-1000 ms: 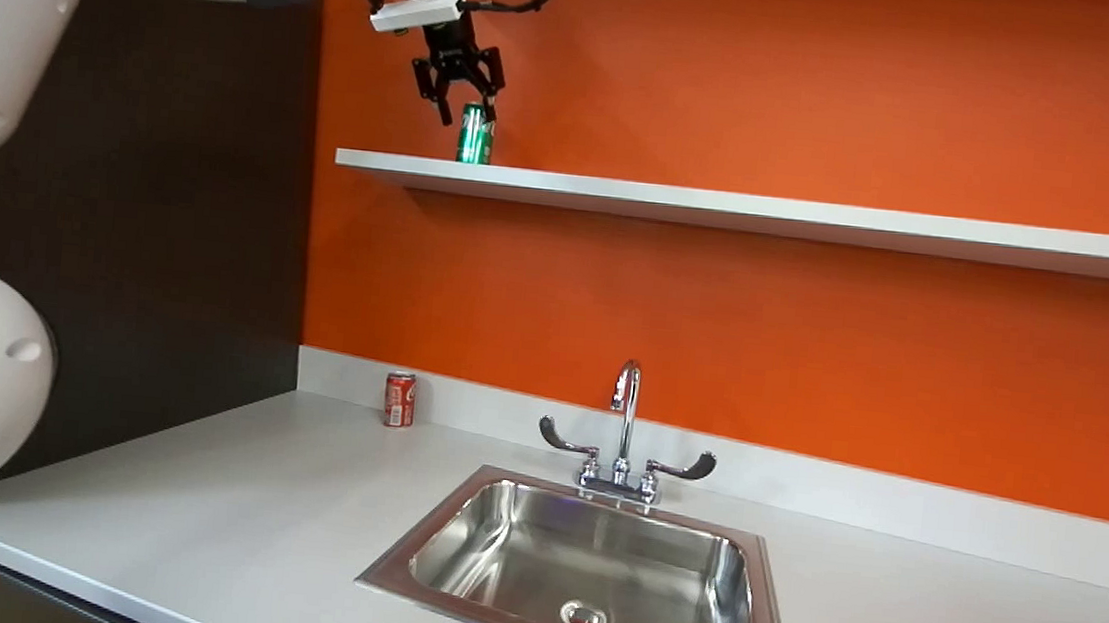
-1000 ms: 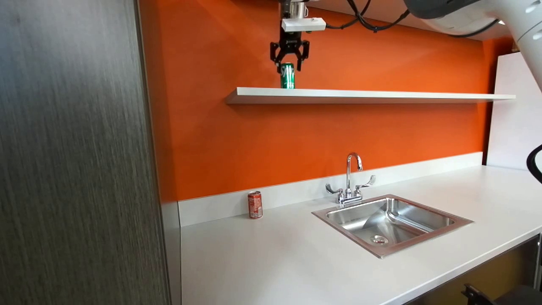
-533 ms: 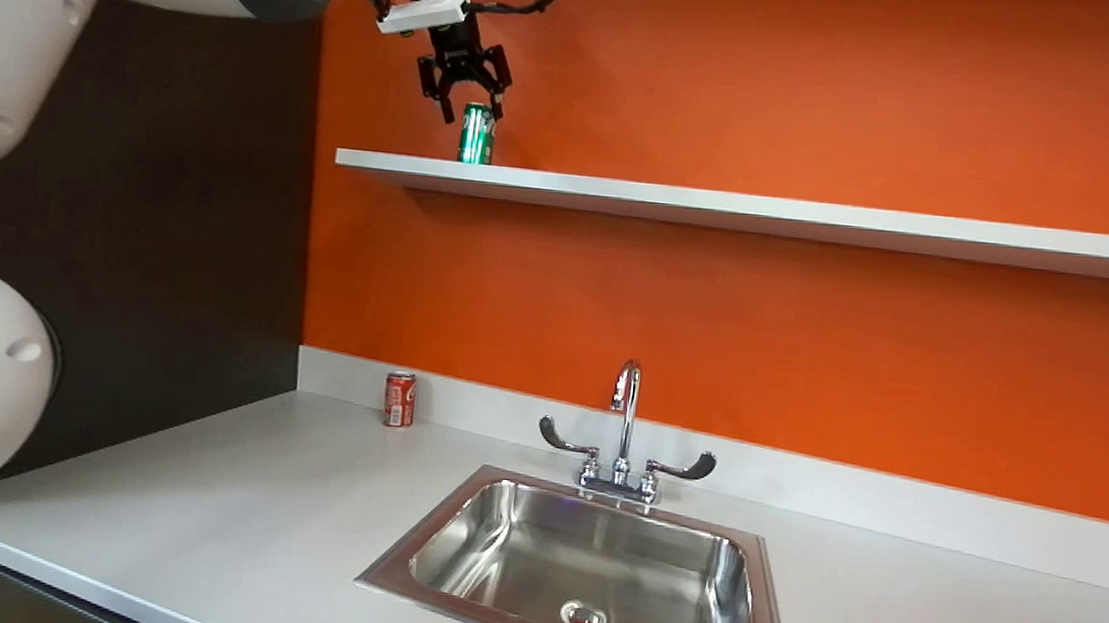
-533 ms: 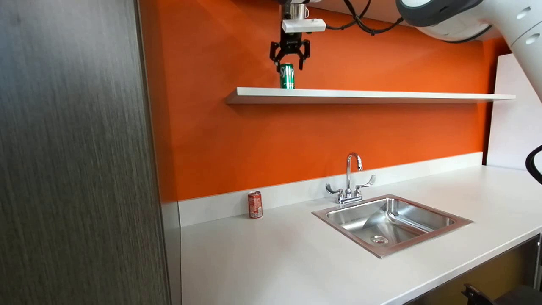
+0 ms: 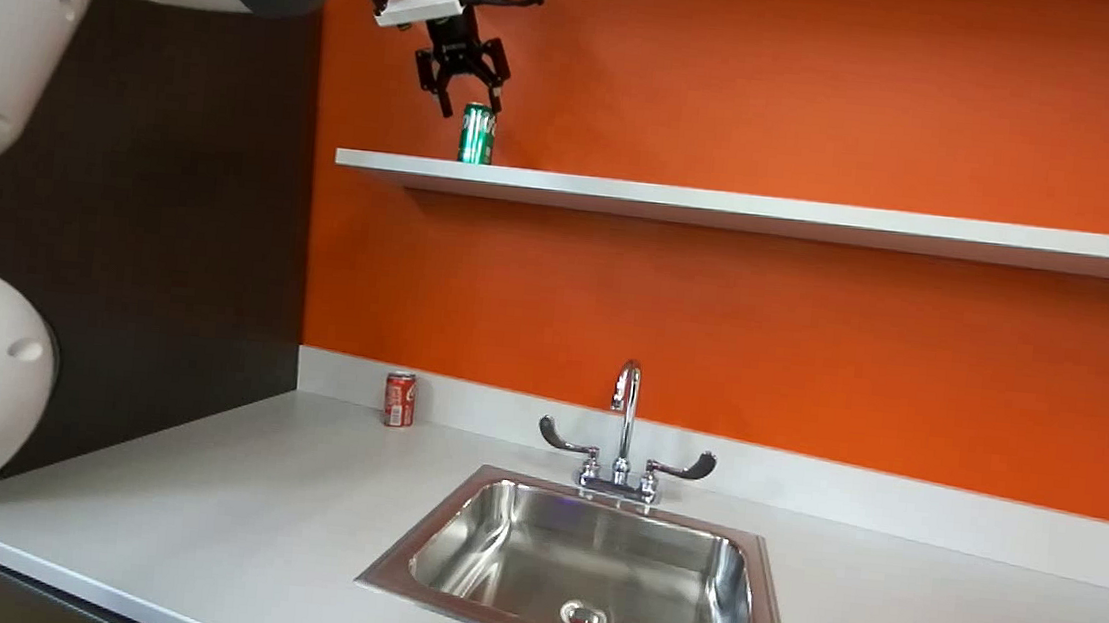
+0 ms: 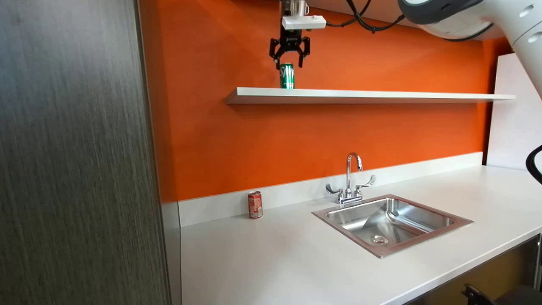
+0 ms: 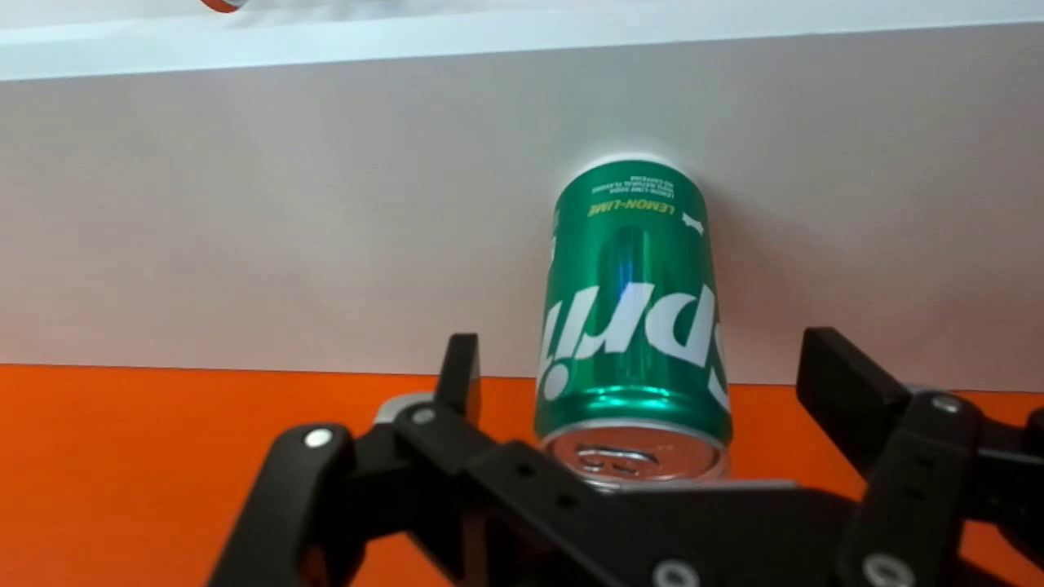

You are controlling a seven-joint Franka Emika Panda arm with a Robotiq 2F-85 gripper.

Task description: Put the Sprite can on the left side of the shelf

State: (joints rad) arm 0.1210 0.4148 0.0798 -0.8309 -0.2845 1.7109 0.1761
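The Sprite can stands upright near the left end of the white shelf. It shows in an exterior view with its green side and pale lettering. In the wrist view the can rests on the shelf, its silvery top toward me. My gripper is open just above the can, also in an exterior view. In the wrist view the gripper has a finger on each side of the can, with a visible gap on both sides. Nothing is held. Part of the can's top edge is hidden by the gripper.
The orange wall is behind the shelf. Below are a red can, a faucet and a steel sink in the white countertop. A dark panel stands to the left.
My gripper has opened slightly wider and risen a little, so its fingertips sit higher against the Sprite can. The can has stayed in place on the shelf.
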